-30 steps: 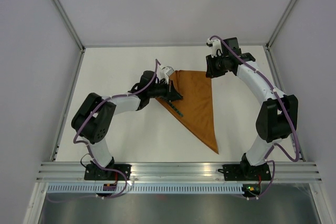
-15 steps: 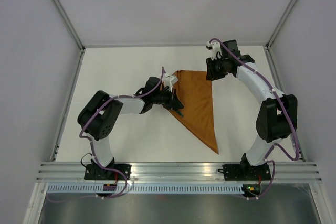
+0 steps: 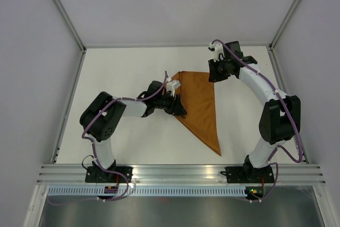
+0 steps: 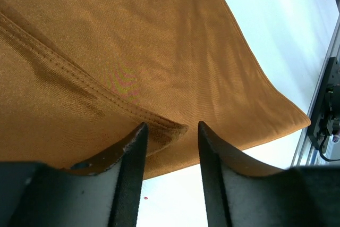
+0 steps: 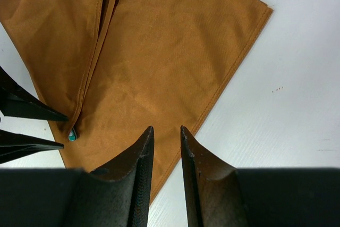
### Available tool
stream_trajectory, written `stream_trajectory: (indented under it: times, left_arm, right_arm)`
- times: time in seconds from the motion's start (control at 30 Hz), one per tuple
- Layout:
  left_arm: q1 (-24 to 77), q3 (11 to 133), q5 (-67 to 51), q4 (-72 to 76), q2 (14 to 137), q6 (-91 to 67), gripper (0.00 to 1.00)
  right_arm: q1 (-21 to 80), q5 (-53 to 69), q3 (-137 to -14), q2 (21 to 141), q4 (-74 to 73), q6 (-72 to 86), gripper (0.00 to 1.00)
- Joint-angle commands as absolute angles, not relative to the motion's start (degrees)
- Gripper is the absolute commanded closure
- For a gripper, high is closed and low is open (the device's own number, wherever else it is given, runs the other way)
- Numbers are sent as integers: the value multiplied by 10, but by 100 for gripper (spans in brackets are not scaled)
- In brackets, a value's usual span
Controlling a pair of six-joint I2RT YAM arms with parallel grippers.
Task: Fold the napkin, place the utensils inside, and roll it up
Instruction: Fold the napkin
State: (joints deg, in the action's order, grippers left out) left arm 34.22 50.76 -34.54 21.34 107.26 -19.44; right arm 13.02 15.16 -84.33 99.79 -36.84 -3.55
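A: Counts, biggest first?
B: One white counter (image 3: 122, 78). One rust-brown napkin (image 3: 202, 104), folded to a triangle and flat, right of the counter's middle, long point toward the arm bases. Two arms, two pincers, one fork.

A: Arm poses?
B: Left arm (image 3: 130, 107): elbow out left, forearm low, stretched rightward to the napkin's slanted left edge. Right arm (image 3: 260, 86): elbow out by the right wall, forearm reaching back and left, wrist over the napkin's far right corner.

A: Pincers?
B: Left pincer (image 4: 171, 128): jaws parted, medium gap, down at the cloth. The end of a stitched hem (image 4: 79, 67) lies between the tips, but nothing looks pinched. Right pincer (image 5: 166, 128): narrow gap, nothing in it, hovering above the napkin.

A: Fork?
B: Fork (image 5: 71, 136): only a teal handle end peeks from under a folded-over flap (image 5: 58, 46) at the napkin's edge, just beside the left pincer's fingers (image 5: 26, 107). The rest is hidden.
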Motion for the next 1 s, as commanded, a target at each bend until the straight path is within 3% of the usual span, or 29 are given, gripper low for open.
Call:
stream_trajectory:
  times: [0.0,0.5,0.83,0.97]
  left_arm:
    - [345,499,-338,242,1071,-164,50]
    - [347,542,-335,178,1047,-126,54]
    - [407,511,-235,160,926,-62,45]
    - [489,499,-114,157,894,-29,36]
  right_arm:
    - [128,148,-840,976,-361,-40,68]
    - [128,144,-837,975,-358,-40,68]
    - [128,130,-868,978,-371,-39,68]
    - [123,116,-889,966,-377,-41,68]
